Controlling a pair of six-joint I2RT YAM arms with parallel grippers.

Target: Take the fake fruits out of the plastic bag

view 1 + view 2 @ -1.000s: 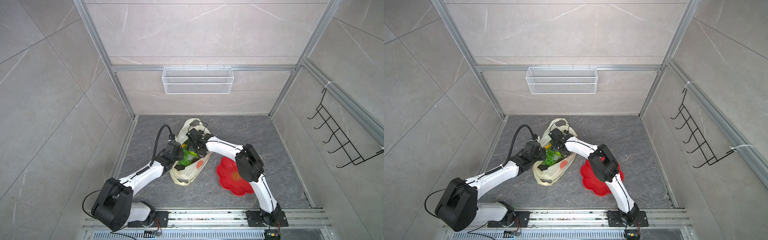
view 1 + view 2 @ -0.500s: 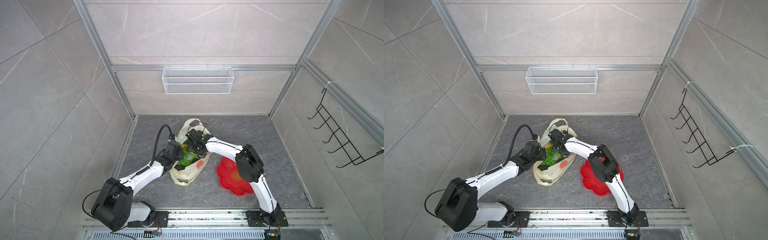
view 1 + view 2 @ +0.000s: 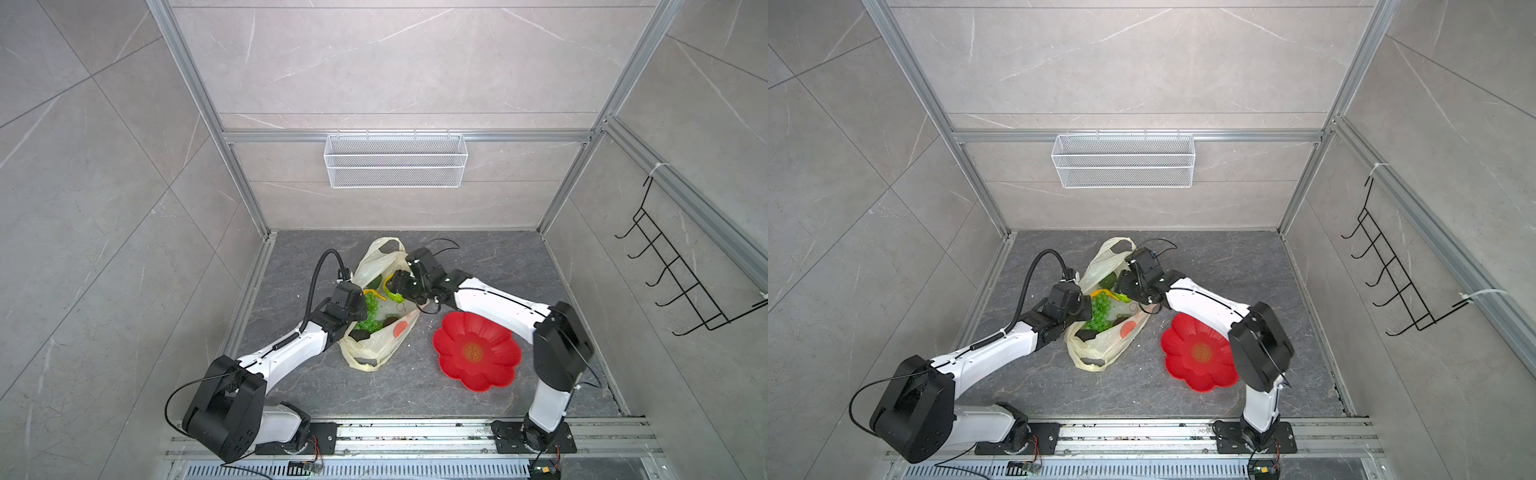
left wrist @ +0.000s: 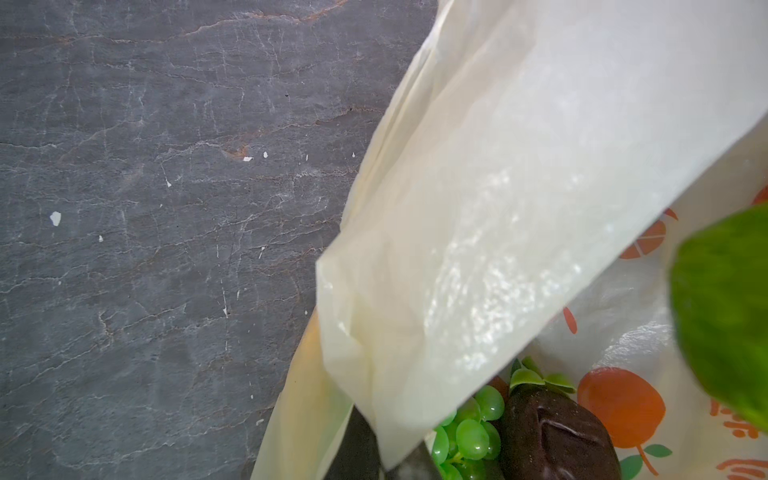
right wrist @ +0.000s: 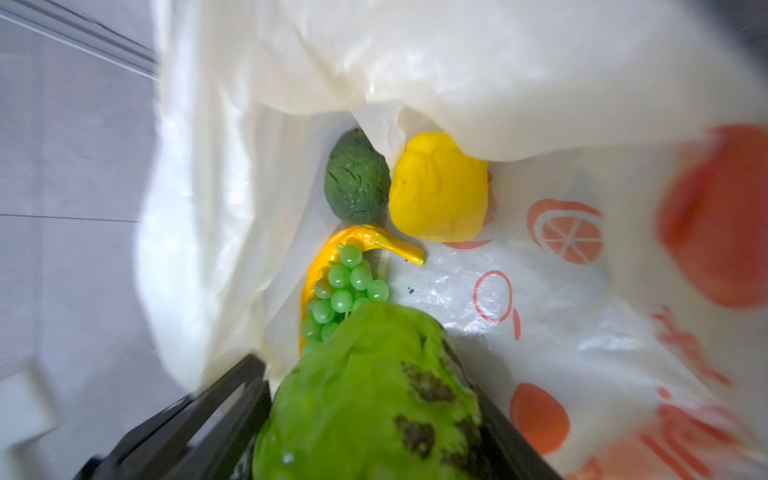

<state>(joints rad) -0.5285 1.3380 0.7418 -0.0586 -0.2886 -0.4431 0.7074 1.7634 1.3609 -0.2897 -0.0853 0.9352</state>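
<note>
The plastic bag (image 3: 368, 351) is lying on the table (image 3: 478, 257), a bit left of the middle, and its mouth is gaping open. One loop handle is pointing to the back edge and one to the front edge.

The right pincer (image 5: 365, 374) is reaching into the mouth from the right side. It is squeezing a bumpy light green fruit (image 5: 365, 399) between its two black fingers (image 5: 195, 419), so it is closed only as far as the fruit lets it. The fruit is hanging over the inside of the bag.

Under it a green grape bunch (image 5: 345, 282) is lying on top of a yellow banana (image 5: 374, 241). Just past them a dark green bumpy fruit (image 5: 357, 178) and a yellow citrus (image 5: 440, 191) are sitting side by side, half under a fold of the bag.

The left pincer (image 4: 384, 461) is closed tight, pinching the bag's left edge and holding that wall up. In the left wrist view a dark brown piece (image 4: 552, 436) is lying right beside the grapes.

A red flower-shaped plate (image 3: 457, 336) is sitting on the table just to the right of the bag, nearer the front edge, not touching it. A white wire basket (image 3: 395, 162) is hanging on the back wall.
</note>
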